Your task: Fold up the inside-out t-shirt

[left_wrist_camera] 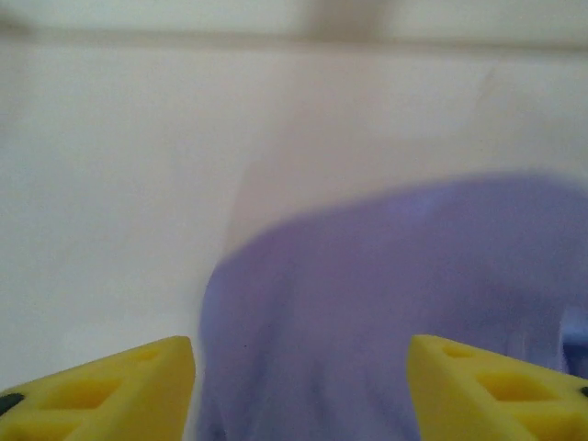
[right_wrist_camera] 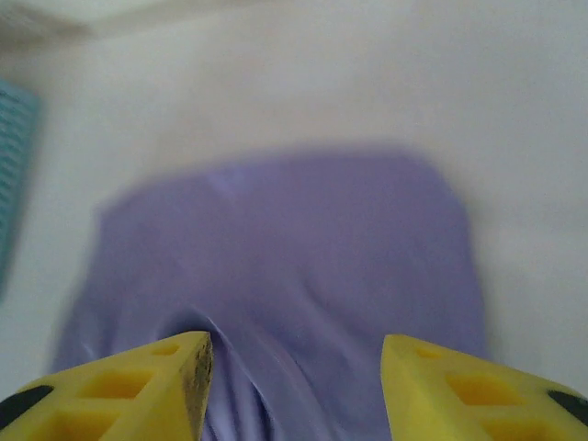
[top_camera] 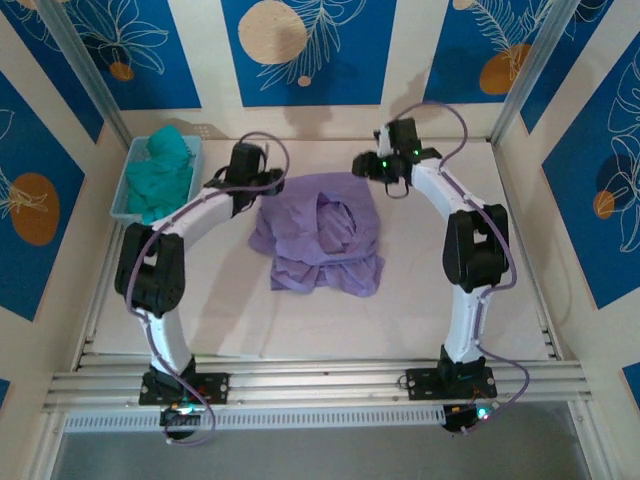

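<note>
Left gripper (left_wrist_camera: 300, 367) open at shirt's (top_camera: 320, 235) 10 o'clock edge, right gripper (right_wrist_camera: 296, 354) open at 1 o'clock, nothing pinched; shirt's crumpled mid-table, and both have just let go of the far corners, moving off to grab it again.

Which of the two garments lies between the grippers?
The lavender t-shirt, crumpled mid-table; the teal garment sits in the blue bin at the far left.
</note>
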Tool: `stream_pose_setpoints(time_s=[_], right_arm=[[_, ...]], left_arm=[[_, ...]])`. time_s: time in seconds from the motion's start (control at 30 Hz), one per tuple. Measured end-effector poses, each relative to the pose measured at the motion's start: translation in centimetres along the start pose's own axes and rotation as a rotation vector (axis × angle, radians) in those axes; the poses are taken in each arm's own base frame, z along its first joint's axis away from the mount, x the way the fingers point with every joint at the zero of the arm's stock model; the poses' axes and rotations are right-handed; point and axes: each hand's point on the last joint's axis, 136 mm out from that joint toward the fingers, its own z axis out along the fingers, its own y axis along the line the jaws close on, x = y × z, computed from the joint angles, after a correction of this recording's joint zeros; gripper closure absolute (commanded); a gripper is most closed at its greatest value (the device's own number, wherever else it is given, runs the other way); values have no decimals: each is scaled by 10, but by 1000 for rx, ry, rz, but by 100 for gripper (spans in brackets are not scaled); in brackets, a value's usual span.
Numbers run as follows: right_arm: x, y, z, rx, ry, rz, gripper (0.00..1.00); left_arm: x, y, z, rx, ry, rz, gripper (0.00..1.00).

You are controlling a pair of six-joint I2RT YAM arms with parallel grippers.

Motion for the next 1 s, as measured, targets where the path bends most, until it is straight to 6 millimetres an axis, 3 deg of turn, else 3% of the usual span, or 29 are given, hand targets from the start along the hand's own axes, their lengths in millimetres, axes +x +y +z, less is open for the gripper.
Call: stream_pose_setpoints(time_s=[0.07,0.2,0.3,0.4,0.47,0.73,0.87,1.0], right_arm=[[43,-14,-7,46,79,21,47],[116,-18,-44,94,169,31,48],[153,-18,-59,118,214,29,49],[189,-25,-56,142,290,46,51],[207,-29,-52,154,338,67,53],[240,-24,-31,133,428,105,62],[241,-24,-25,130,428,111,64],[241,-24,-23,127,420,115,68]], left_arm=[[37,8,-21,13,46,-34,33],[90,-6,-69,130,75,-87,33],[133,-20,-78,198,143,-98,33],[186,-28,-81,233,261,-95,35],[207,-33,-84,251,310,-82,36],[223,-47,-81,297,356,-76,51],[230,-46,-79,294,379,-79,49],[232,-45,-84,297,379,-76,40]])
